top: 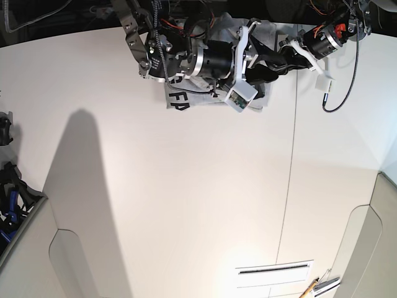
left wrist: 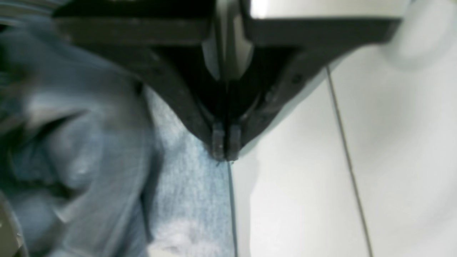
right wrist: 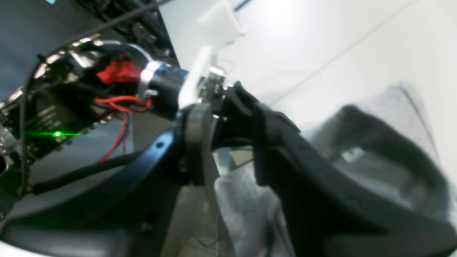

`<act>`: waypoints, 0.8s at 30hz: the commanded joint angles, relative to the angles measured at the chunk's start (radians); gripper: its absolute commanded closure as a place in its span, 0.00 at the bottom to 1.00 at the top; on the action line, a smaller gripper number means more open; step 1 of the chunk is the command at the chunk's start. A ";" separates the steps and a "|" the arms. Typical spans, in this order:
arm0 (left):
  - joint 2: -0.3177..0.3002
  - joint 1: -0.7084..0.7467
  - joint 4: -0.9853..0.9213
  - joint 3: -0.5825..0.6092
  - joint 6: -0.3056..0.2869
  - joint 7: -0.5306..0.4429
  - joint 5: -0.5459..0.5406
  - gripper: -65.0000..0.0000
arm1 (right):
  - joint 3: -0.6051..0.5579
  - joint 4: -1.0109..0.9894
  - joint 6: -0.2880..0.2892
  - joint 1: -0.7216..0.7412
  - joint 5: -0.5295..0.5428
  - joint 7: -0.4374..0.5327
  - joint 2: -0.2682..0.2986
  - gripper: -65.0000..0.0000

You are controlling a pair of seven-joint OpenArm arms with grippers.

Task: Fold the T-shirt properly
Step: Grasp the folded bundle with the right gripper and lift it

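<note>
The T-shirt [top: 186, 99] lies bunched into a small bundle at the far edge of the tabletop [top: 186, 205] under both arms — gathered but not neatly folded, so squaring and flattening seem left. The left gripper [left wrist: 225, 151] is pinched closed at a fabric edge, apparently gripping it; the right gripper [top: 263, 69] is partly open. The bundle's long axis runs along the far edge, black letters up — collar direction unclear.
</note>
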 commanded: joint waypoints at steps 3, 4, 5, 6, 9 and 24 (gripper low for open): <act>-0.003 0.009 -0.006 0.005 0.027 0.067 0.033 1.00 | -0.007 0.023 0.008 0.014 0.066 0.018 -0.010 0.67; -0.004 0.009 -0.002 0.005 0.022 0.067 0.025 1.00 | -0.007 0.029 0.008 0.017 0.079 0.017 -0.011 0.67; -0.004 0.009 0.004 -0.001 0.018 0.067 0.016 1.00 | -0.007 0.036 0.008 0.022 0.081 0.016 -0.014 0.67; -0.003 0.009 0.013 -0.010 0.018 0.067 0.005 1.00 | -0.007 0.042 0.008 0.029 0.079 0.012 -0.019 0.67; -0.003 0.010 0.065 -0.063 0.018 0.068 -0.028 1.00 | -0.006 0.074 0.008 0.071 0.071 -0.023 -0.023 0.67; -0.031 0.128 0.308 -0.346 0.018 0.188 -0.358 0.67 | 0.356 0.281 -0.019 0.110 -0.034 -0.215 0.089 0.67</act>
